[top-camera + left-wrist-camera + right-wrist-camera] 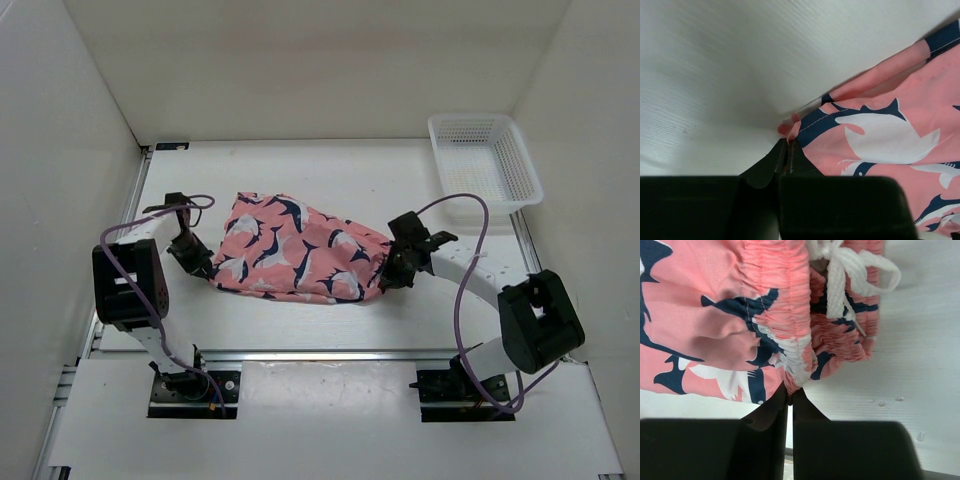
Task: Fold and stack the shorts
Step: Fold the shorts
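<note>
The coral-pink shorts (295,250) with navy-and-white whale shapes lie spread across the middle of the table. My left gripper (203,268) is at their left end, shut on a hem corner of the shorts (880,135), which is pinched at the tips of the gripper (788,145). At the right end my right gripper (388,276) is shut on the elastic waistband of the shorts (740,315), the fabric gathered at the gripper's tips (790,392). A white drawstring (842,270) hangs beside the waistband.
A white mesh basket (484,160) stands at the back right of the table. White walls enclose the table on the left, back and right. A metal rail (330,355) runs along the near edge by the arm bases.
</note>
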Robot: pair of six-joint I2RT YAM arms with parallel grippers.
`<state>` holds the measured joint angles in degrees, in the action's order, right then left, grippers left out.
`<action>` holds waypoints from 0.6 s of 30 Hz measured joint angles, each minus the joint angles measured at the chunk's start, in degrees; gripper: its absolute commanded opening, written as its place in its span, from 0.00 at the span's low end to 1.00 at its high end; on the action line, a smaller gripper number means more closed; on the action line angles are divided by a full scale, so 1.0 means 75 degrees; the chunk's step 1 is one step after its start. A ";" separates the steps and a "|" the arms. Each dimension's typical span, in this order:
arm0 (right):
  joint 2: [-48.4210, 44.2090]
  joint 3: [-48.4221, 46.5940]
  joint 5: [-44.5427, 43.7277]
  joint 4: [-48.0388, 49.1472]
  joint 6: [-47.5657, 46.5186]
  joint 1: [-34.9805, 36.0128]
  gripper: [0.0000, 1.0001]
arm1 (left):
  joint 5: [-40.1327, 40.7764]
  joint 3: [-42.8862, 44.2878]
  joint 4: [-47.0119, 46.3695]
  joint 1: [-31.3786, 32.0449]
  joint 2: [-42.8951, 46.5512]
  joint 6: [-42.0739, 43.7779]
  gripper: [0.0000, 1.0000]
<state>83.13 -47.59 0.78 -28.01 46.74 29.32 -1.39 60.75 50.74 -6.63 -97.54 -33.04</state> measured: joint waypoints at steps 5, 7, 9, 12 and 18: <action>-0.0289 -0.0326 -0.0076 -0.0367 -0.0093 -0.0067 0.00 | -0.0047 0.0140 0.0026 0.0000 0.0023 0.0006 0.10; -0.0431 -0.0603 -0.0076 -0.0519 -0.0157 -0.0154 0.00 | -0.0143 0.0335 0.0093 0.0000 0.0114 0.0006 0.10; -0.0527 -0.0979 -0.0064 -0.0621 -0.0274 -0.0306 0.00 | -0.0233 0.0603 0.0189 0.0000 0.0268 0.0006 0.10; -0.0560 -0.1629 -0.0070 -0.0743 -0.0466 -0.0577 0.00 | -0.0344 0.1207 0.0428 0.0000 0.0571 0.0006 0.10; -0.0801 -0.2142 -0.0079 -0.0833 -0.0804 -0.1276 0.00 | -0.0580 0.1728 0.0615 0.0067 0.1591 -0.0012 0.10</action>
<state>77.12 -63.66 0.19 -34.26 40.71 19.75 -5.74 73.71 55.35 -6.13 -85.60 -33.12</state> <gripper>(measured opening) 0.025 0.123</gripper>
